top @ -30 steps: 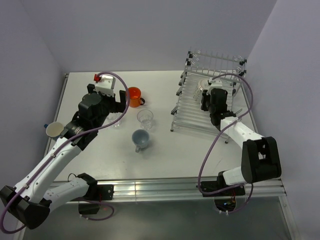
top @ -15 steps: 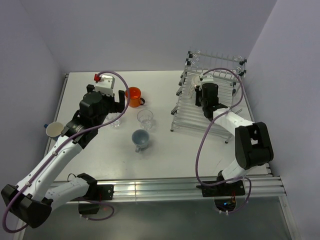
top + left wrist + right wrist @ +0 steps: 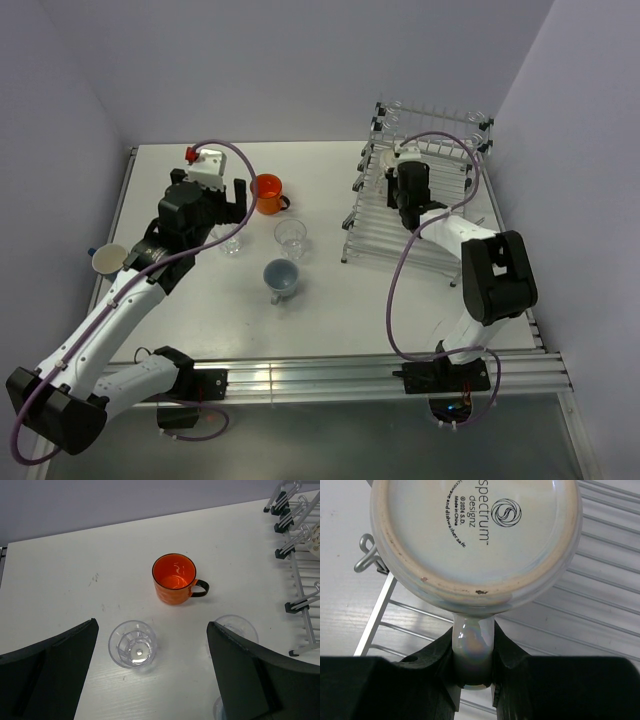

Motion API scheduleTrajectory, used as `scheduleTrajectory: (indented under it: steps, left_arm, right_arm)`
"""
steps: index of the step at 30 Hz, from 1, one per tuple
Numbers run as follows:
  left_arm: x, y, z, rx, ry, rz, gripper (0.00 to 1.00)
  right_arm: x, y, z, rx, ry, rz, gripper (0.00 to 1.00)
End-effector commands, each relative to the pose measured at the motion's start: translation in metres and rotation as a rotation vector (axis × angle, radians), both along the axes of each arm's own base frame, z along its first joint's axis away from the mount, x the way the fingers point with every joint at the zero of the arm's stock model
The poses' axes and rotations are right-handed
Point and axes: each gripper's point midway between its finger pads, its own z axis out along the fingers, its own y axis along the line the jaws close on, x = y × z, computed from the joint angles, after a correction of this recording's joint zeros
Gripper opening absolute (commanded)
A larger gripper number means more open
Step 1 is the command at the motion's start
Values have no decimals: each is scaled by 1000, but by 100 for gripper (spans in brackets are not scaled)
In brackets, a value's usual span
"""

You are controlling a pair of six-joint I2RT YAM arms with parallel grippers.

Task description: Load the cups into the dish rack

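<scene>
While the right tool (image 3: 473,677) grips a white mug (image 3: 475,535) by its handle over the rack (image 3: 605,610), the left tool (image 3: 150,675) hangs wide above a glass (image 3: 132,643).

orange mug (image 3: 173,577) 1 | blue mug (image 3: 282,276) 1 | white mug (image 3: 475,535) 1 | cream cup (image 3: 108,260) 1 | tumblers (image 3: 132,643) (image 3: 290,236) 2 | rack (image 3: 385,235) 1

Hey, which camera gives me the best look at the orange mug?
The left wrist view: the orange mug stands upright and unobstructed near the middle of the frame, with its black handle and its inside plain to see. The top external view shows it small and far off. The right wrist view does not show it.
</scene>
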Motion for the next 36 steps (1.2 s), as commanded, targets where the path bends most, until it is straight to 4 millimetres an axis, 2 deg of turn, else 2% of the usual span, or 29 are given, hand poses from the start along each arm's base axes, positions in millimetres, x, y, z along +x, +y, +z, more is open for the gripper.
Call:
scheduleTrajectory:
  steps: [1,11,17,36]
  left_arm:
    - [4,-3,6,-37,-31,-12,99]
    - [5,-1,6,-37,-36,-4,99]
    - [4,0,3,-46,-28,-2,99]
    - [6,2,-2,-48,-14,5,99]
  right_arm:
    - [42,10,90,48,-286,-12,0]
    - [54,21,84,47,-278,-10,0]
    - [61,15,76,26,-261,-53,0]
    - [74,16,72,44,-267,-72,0]
